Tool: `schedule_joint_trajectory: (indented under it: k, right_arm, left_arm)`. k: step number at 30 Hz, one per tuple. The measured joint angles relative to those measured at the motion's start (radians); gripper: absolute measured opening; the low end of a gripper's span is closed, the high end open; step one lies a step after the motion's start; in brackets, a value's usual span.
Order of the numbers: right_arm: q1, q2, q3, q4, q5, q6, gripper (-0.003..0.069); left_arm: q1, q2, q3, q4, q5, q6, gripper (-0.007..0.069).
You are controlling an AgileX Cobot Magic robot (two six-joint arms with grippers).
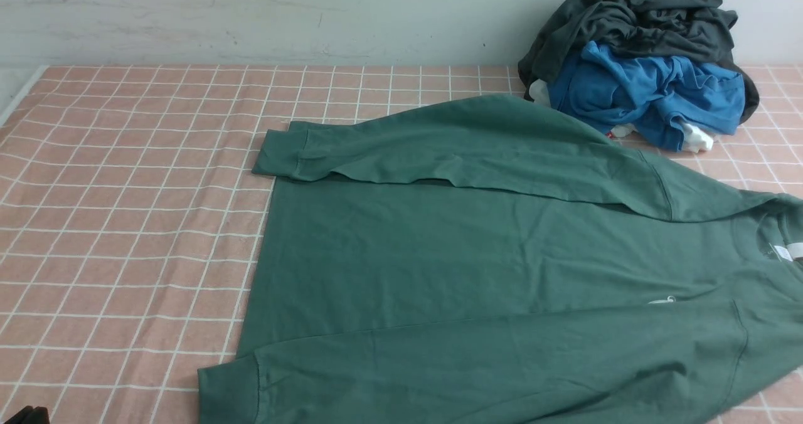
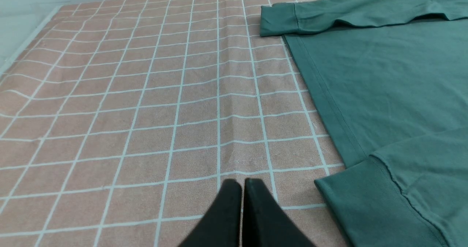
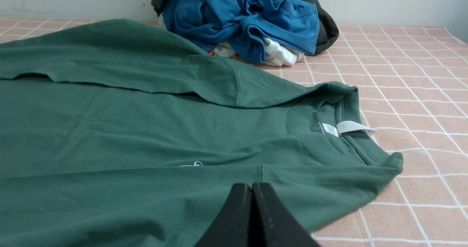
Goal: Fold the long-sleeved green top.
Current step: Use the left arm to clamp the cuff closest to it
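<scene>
**Q:** What lies closest to each gripper?

**A:** The left gripper (image 2: pixel 241 183) has its black fingers pressed together on nothing. It hangs over bare cloth (image 2: pixel 146 111), a pink towelling with a white grid, faintly rippled. The top's (image 1: pixel 489 254) near cuff (image 2: pixel 365 199), thick and ribbed, lies just beside it toward the robot's right. The right gripper (image 3: pixel 251 186) is likewise closed and empty, above the near sleeve by the shoulder seam.

**Q:** And farther out?

**A:** Ahead of the left gripper, open cloth runs to the wall (image 1: pixel 251 10). The green jersey top lies flat, with a sleeve along each long edge. Its straight stitched hem (image 2: pixel 321 93) borders that open room, and the far cuff (image 2: pixel 279 18) lies beyond. Past the right gripper come the ribbed collar (image 3: pixel 314 148), a white label (image 3: pixel 353 127) jutting over its edge, then bare cloth. Farthest is a crumpled pile just beside the far sleeve: a blue garment (image 3: pixel 237 16) with a grey garment (image 1: pixel 633 16) on top.
</scene>
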Motion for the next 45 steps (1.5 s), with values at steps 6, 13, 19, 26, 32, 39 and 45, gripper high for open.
schedule_joint_trajectory:
  k: [6, 13, 19, 26, 32, 39, 45]
  right_arm:
    - [0.0, 0.0, 0.0, 0.0, 0.0, 0.0, -0.0014]
    - [0.0, 0.0, 0.0, 0.0, 0.0, 0.0, -0.0014]
    - [0.0, 0.0, 0.0, 0.0, 0.0, 0.0, -0.0014]
    - [0.0, 0.0, 0.001, -0.008, -0.019, -0.015, -0.0014]
    - [0.0, 0.0, 0.006, -0.012, -0.302, -0.016, -0.0014]
    - [0.0, 0.0, 0.006, -0.023, -0.823, 0.076, -0.0014]
    - [0.0, 0.0, 0.006, -0.083, -0.982, 0.307, -0.0014]
  left_arm:
    - [0.0, 0.0, 0.0, 0.0, 0.0, 0.0, -0.0003]
    - [0.0, 0.0, 0.0, 0.0, 0.0, 0.0, -0.0003]
    - [0.0, 0.0, 0.0, 0.002, 0.0, 0.0, -0.0003]
    - [0.0, 0.0, 0.009, 0.002, -0.07, 0.0, -0.0003]
    - [0.0, 0.0, 0.011, 0.005, -0.384, 0.0, -0.0003]
    - [0.0, 0.0, 0.011, 0.006, -0.847, 0.0, -0.0003]
    - [0.0, 0.0, 0.01, -0.022, -1.111, -0.131, -0.0003]
